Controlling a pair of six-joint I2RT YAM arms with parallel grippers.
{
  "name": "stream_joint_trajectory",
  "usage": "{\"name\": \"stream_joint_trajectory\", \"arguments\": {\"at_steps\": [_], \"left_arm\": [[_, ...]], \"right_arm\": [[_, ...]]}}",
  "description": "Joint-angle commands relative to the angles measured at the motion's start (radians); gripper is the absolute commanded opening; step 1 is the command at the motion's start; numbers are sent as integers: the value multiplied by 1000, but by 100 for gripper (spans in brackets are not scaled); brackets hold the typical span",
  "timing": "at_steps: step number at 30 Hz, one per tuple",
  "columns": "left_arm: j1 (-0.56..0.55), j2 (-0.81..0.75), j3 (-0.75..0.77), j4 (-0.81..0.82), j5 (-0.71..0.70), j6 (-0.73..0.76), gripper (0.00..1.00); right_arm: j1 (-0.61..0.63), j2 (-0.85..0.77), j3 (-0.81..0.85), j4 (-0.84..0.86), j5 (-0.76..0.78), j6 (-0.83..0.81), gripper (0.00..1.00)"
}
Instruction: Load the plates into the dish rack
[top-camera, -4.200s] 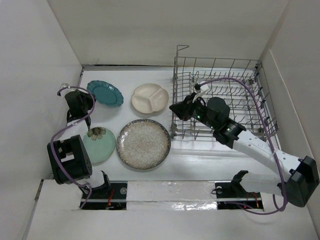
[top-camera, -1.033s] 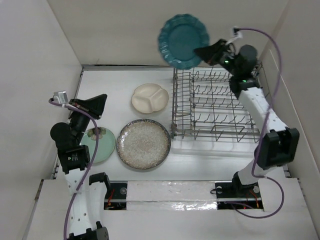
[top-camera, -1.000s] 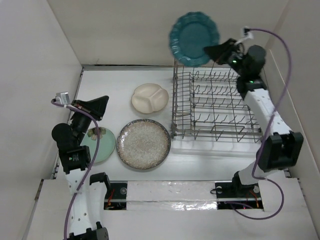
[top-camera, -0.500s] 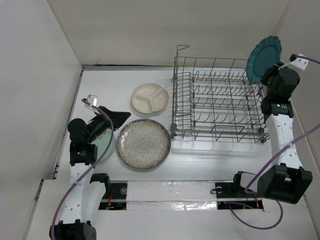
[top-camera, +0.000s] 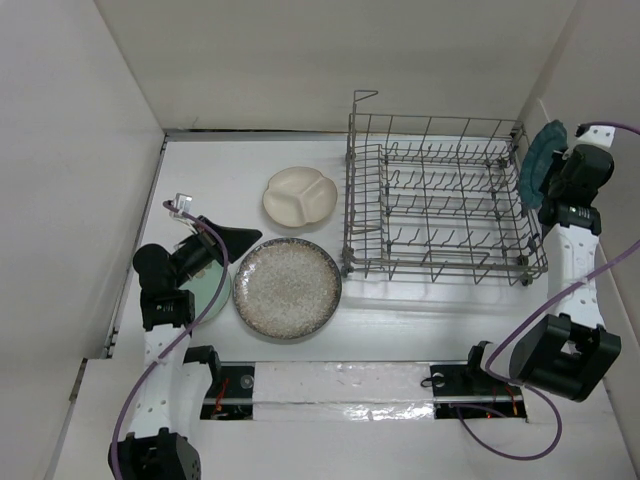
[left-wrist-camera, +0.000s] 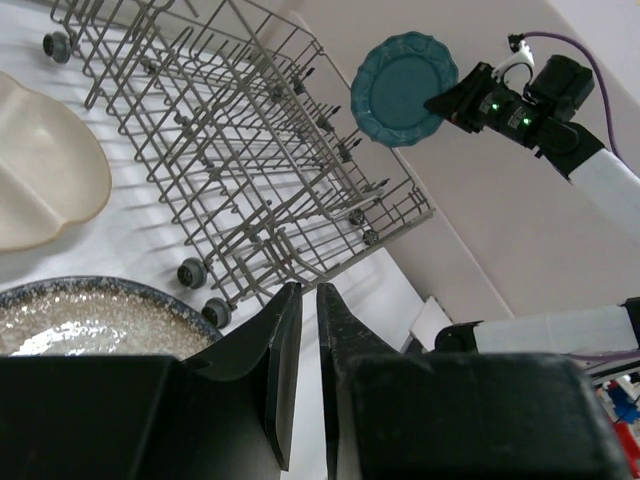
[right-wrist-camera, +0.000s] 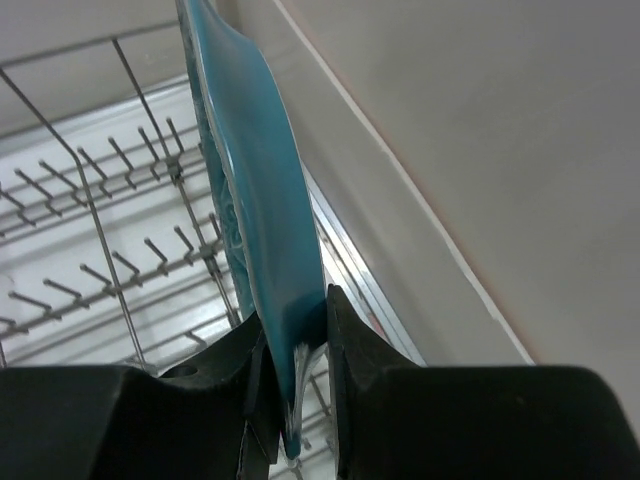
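Observation:
The small dark teal plate (top-camera: 533, 160) stands on edge above the right end of the dish rack (top-camera: 440, 205). My right gripper (top-camera: 553, 178) is shut on its rim. In the right wrist view the teal plate (right-wrist-camera: 250, 180) rises from between the fingers of the right gripper (right-wrist-camera: 300, 300), with the rack's tines (right-wrist-camera: 100, 230) below. The cream three-compartment plate (top-camera: 300, 195) and the speckled plate (top-camera: 287, 287) lie left of the rack. The mint plate (top-camera: 212, 292) is mostly hidden under my left arm. My left gripper (top-camera: 245, 237) is shut and empty, beside the speckled plate's far-left rim.
White walls close in on the left, back and right; the right wall (right-wrist-camera: 450, 150) is close beside the teal plate. The left wrist view looks across the speckled plate (left-wrist-camera: 90, 320) and rack (left-wrist-camera: 250, 150) to the teal plate (left-wrist-camera: 403, 88).
My right arm has carried the teal plate from above the rack's back-left corner to its right end and lowered it. My left arm has shifted right toward the speckled plate.

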Motion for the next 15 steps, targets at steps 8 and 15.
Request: {"name": "stream_joint_trajectory", "arguments": {"at_steps": [8, 15], "left_arm": [[16, -20, 32, 17, 31, 26, 11], [16, -20, 32, 25, 31, 18, 11]], "right_arm": [[4, -99, 14, 33, -53, -117, 0], [4, -114, -26, 11, -44, -117, 0]]}}
